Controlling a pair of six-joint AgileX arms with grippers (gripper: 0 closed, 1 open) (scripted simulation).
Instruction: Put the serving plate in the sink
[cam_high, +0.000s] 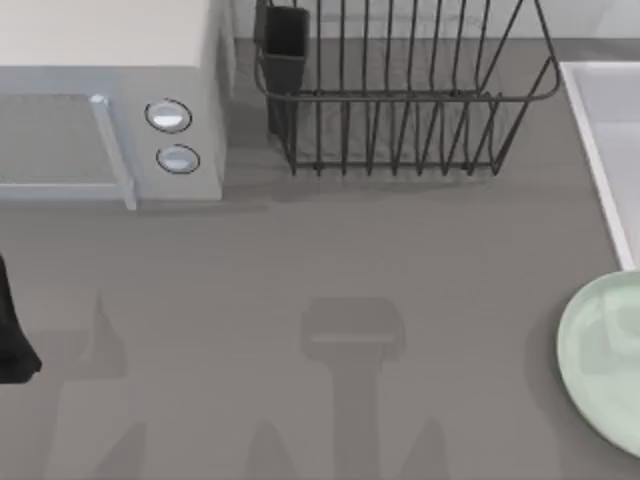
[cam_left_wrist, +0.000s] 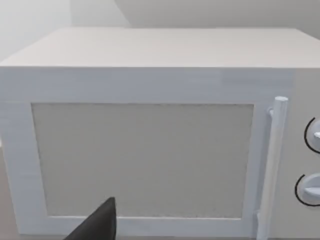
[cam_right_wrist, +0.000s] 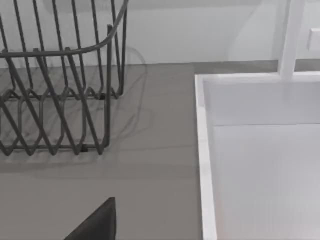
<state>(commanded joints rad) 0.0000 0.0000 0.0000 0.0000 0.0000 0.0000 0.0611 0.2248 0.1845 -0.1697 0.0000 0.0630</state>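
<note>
The serving plate (cam_high: 603, 360) lies flat at the tabletop's (cam_high: 330, 290) right edge, just in front of the sink (cam_high: 600, 150) at the far right corner, while the left tool (cam_high: 15, 330) sits at the left edge, its opening impossible to tell.

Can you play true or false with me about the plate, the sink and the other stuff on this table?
1. The serving plate is already in the sink. False: it lies on the table at the right edge, in front of the sink.
2. The dish rack stands between the microwave and the sink. True.
3. The microwave door is wide open. False: it is closed.
4. The microwave has two round knobs. True.
5. A cup sits on the serving plate. False: nothing sits on the part of it in view.
</note>
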